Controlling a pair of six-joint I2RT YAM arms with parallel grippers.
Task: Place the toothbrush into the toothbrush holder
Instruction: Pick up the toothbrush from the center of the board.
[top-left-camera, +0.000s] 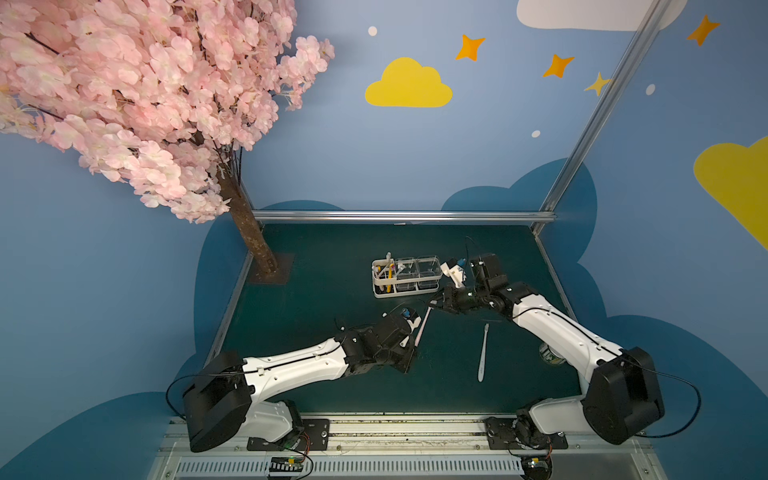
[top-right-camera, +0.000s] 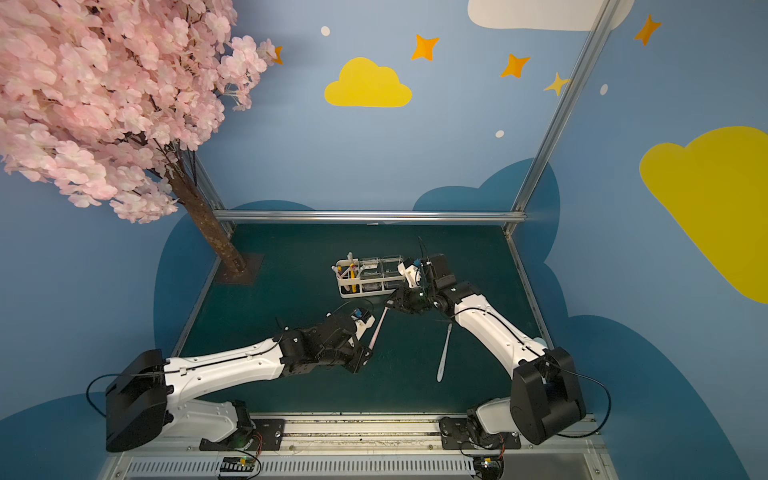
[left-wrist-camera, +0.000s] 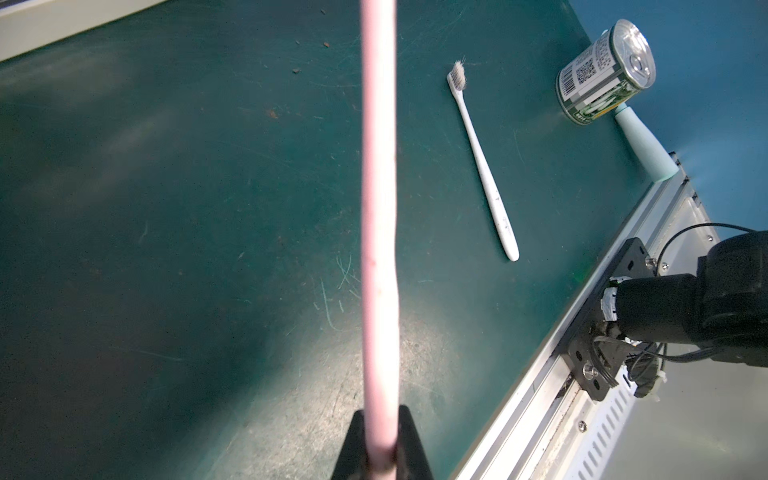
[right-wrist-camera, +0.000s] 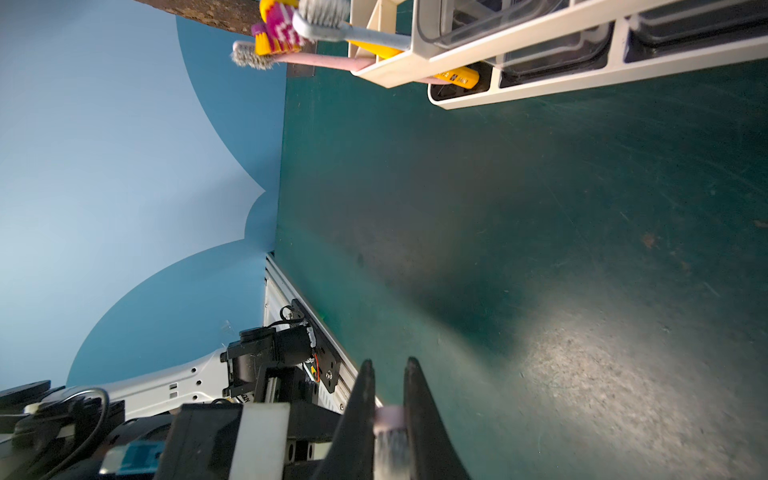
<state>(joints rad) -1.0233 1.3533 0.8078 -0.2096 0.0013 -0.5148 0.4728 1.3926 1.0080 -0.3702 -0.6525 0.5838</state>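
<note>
In both top views the pink toothbrush (top-left-camera: 424, 326) hangs slanted above the tabletop (top-left-camera: 332, 332), gripped at both ends. The left pincer (top-left-camera: 416, 344) is clamped on its handle end and the right pincer (top-left-camera: 435, 305) on its head end, just in front of the toothbrush holder (top-left-camera: 405, 294). With two grips on one thin stick, a move by either arm before the other lets go would probably bend the brush or wrench it loose. A white toothbrush (top-left-camera: 483, 353) lies flat nearby, apart from both arms.

In the left wrist view the pink handle runs straight out from between the closed jaws, which pinch only its last stretch. So short a hold looks easy to pivot if the far end is tugged. A can (left-wrist-camera: 602, 75) stands near the tabletop's edge, well apart from the brush and no obstacle.

In the right wrist view the fingers (right-wrist-camera: 368, 395) are closed on the pink head, with bristles between them. Bristles are soft, so the brush could slip or swing once this arm carries it alone. The holder's slot section already carries three brushes (right-wrist-camera: 282, 29), their heads leaning out. An incoming handle could catch on them or on the rim and tip the light holder.
</note>
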